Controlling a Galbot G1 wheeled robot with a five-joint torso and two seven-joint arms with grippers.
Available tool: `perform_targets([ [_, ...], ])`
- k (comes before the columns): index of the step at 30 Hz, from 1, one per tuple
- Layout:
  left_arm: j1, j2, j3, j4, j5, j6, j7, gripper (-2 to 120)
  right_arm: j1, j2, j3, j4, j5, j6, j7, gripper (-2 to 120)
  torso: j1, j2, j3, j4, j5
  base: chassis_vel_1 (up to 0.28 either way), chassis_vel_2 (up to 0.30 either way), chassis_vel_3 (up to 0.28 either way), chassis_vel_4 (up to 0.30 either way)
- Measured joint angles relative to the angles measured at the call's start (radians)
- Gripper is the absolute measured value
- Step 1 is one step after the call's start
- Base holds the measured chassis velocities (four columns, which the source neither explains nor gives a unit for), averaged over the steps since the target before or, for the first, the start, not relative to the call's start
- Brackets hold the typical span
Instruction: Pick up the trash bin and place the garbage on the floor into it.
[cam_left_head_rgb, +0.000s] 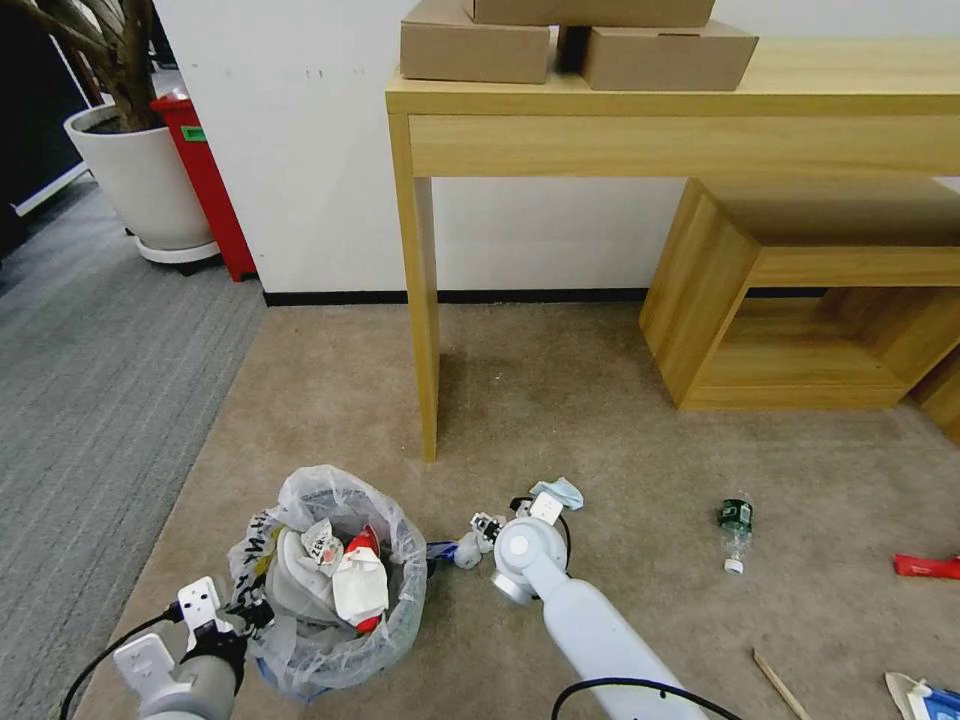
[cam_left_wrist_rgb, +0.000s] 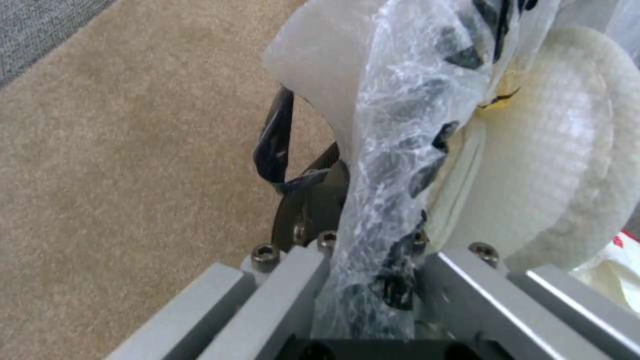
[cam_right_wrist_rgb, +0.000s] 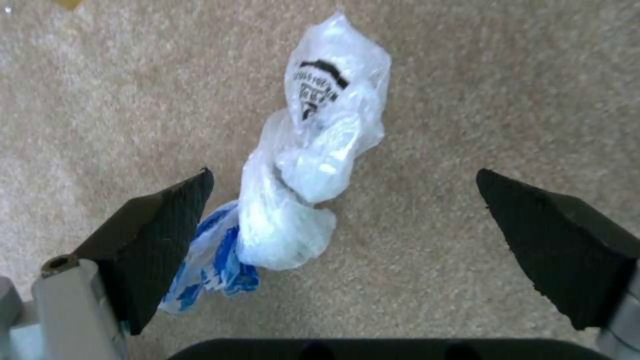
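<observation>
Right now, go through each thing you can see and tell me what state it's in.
trash bin: upright on the carpet, partly filled.
left gripper: shut on the bin's plastic liner at the rim.
right gripper: fingers open, above a crumpled plastic bag on the floor.
bottle: lying on the carpet.
wooden stick: lying on the carpet.
red wrapper: on the carpet.

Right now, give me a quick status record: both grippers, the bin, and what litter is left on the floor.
left gripper: shut on the trash bin, clamping its plastic liner at the rim
right gripper: open, above a crumpled plastic bag on the carpet beside the bin
bin contents: a white slipper, white and red wrappers
litter on floor: green-labelled bottle, red wrapper, wooden stick, blue-white carton
</observation>
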Motion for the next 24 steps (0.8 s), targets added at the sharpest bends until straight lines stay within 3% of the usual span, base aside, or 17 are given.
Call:
perform_targets([
  [16, 0.03, -0.024, -0.002, -0.018, 0.021, -0.01, 0.008, 0, 0.07, 0.098, -0.039, -0.199, -0.056, 0.016, -0.072, 100, 0.0, 0.0, 0.0, 0.0, 0.0, 0.0, 0.0, 0.0, 0.0],
  [24, 0.046, -0.023, -0.011, -0.034, 0.023, -0.018, 0.011, 0, 0.106, 0.128, -0.043, -0.303, -0.095, 0.033, -0.113, 93, 0.0, 0.0, 0.0, 0.0001, 0.0002, 0.0, 0.0, 0.0, 0.0],
])
